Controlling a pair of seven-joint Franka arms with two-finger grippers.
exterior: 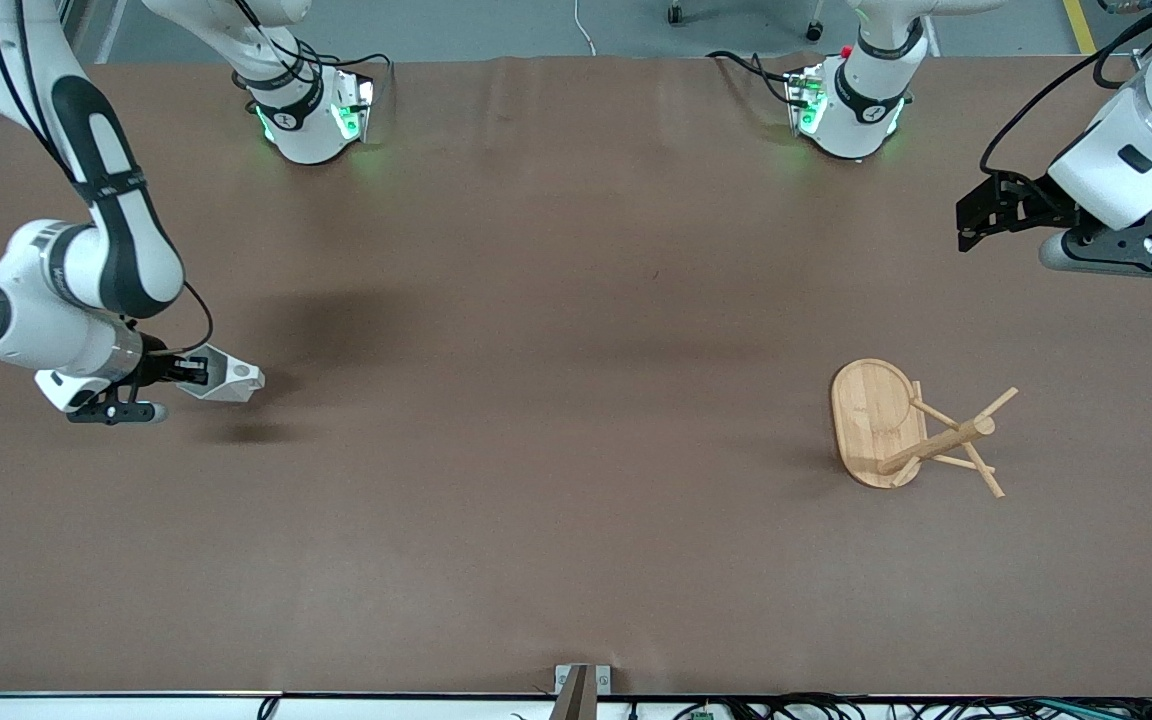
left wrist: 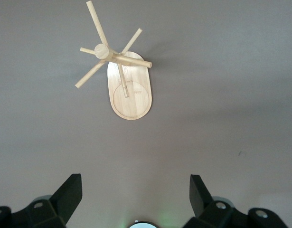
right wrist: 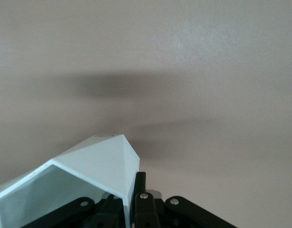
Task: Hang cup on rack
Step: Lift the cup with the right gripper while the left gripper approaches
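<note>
Cup (exterior: pixel 226 377): white, faceted; held off the brown table (exterior: pixel 556 420) at the right arm's end, lying on its side with its body pointing toward 3 o'clock in the front view. A dark shadow lies on the table under it.
Cup, wrist detail (right wrist: pixel 74 185): open mouth faces the right wrist camera; angular walls taper away from it. One wall sits between the black fingers (right wrist: pixel 141 199).
Right gripper (exterior: pixel 191 372): clenched on the cup's wall, over the table at about 9 o'clock from the table's middle. The right arm comes from its base at the top of the front view and bends down low to this spot.
Rack (exterior: pixel 911 432): light bamboo, standing upright on its oval base toward the left arm's end of the table, at about 4 o'clock from the table's middle. Central post carries several thin pegs at angles. Well apart from the cup.
Rack, wrist detail (left wrist: pixel 129 90): seen from above; pegs radiate from the post top; no item on any peg.
Left gripper (exterior: pixel 976 222): released, fingers (left wrist: pixel 65 194) spread wide, nothing between them. It hangs over the table at about 1 o'clock from the rack; the left arm waits.
Task state: cup not yet on the rack.
</note>
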